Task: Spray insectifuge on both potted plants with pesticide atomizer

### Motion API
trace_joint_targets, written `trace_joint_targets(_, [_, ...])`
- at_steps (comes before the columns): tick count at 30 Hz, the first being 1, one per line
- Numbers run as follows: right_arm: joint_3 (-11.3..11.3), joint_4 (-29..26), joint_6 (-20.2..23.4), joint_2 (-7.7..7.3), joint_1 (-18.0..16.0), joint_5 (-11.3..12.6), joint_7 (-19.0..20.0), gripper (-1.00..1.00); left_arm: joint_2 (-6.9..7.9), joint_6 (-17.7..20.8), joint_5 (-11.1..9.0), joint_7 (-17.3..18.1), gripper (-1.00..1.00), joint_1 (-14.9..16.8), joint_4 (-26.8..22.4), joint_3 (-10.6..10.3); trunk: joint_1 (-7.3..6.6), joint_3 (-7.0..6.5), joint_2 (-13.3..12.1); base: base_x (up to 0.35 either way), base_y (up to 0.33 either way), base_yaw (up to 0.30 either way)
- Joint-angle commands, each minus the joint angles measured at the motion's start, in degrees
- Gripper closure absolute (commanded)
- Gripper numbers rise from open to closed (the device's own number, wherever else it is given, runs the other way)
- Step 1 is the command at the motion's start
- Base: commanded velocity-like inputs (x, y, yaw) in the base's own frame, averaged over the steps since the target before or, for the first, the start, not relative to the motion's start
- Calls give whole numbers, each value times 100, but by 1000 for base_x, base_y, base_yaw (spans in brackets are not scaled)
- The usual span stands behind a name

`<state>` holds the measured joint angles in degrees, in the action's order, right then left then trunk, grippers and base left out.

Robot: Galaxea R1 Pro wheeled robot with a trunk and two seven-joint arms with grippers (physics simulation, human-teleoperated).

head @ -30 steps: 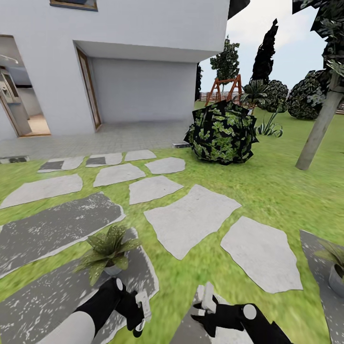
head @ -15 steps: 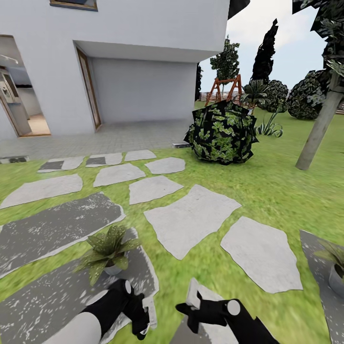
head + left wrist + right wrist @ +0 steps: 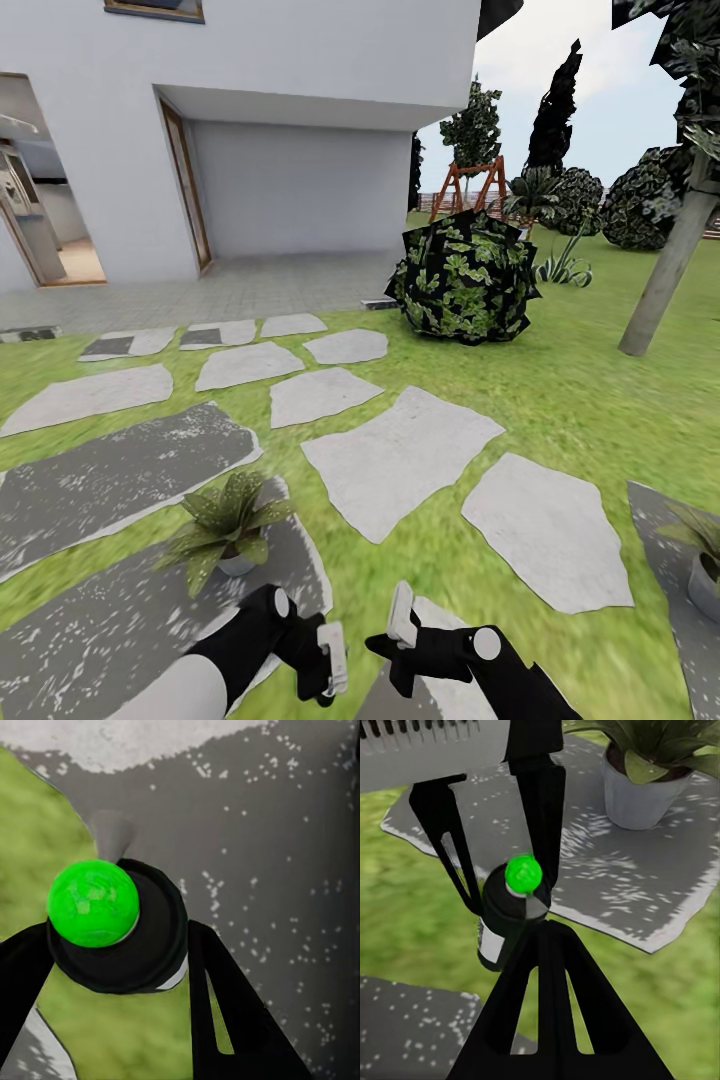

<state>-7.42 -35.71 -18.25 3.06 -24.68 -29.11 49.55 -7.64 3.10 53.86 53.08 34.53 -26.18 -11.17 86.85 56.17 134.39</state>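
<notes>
Here, the left gripper [image 3: 330,655] has its two fingers pressed against the sides of the pesticide atomizer [image 3: 505,916], a small dark bottle with a pale label and a round green top [image 3: 92,902], so the bottle sits in the grasp, clear of the ground. The right gripper [image 3: 547,928] hovers just beside it, nose toward the bottle, finger tips drawn together on nothing.

Judged by its size, the bottle is light and rigid. Its round, smooth wall may well twist or slide between flat pads. You want the hold low on the body, below the shoulder, leaving the green top free to be pressed.

Past the left gripper, on the near grey slab [image 3: 120,610], stands one potted plant [image 3: 228,520]. The second potted plant [image 3: 703,545] stands well off beyond the right gripper, on another slab. Lawn [image 3: 560,400] and paler slabs spread farther out.

The left wrist view looks down on the green top and hides the label and the contact of the fingers. The right wrist view gives the bottle side-on, with both left fingers flanking it and a white pot [image 3: 641,799] behind. The head view hides the bottle behind the grippers, yet places both plants at once.
</notes>
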Motion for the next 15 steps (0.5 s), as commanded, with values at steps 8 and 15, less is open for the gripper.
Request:
trace_joint_targets(8, [9, -6, -30, 1, -2, -50, 2, 100, -129, 2, 7, 95, 100, -5, -10, -8, -1, 5, 2, 0, 0, 0])
trace_joint_targets(15, [9, -3, -30, 0, -2, -50, -3, 100, -132, -241, -177, 98, 100, -8, -10, -8, -1, 5, 2, 0, 0, 0])
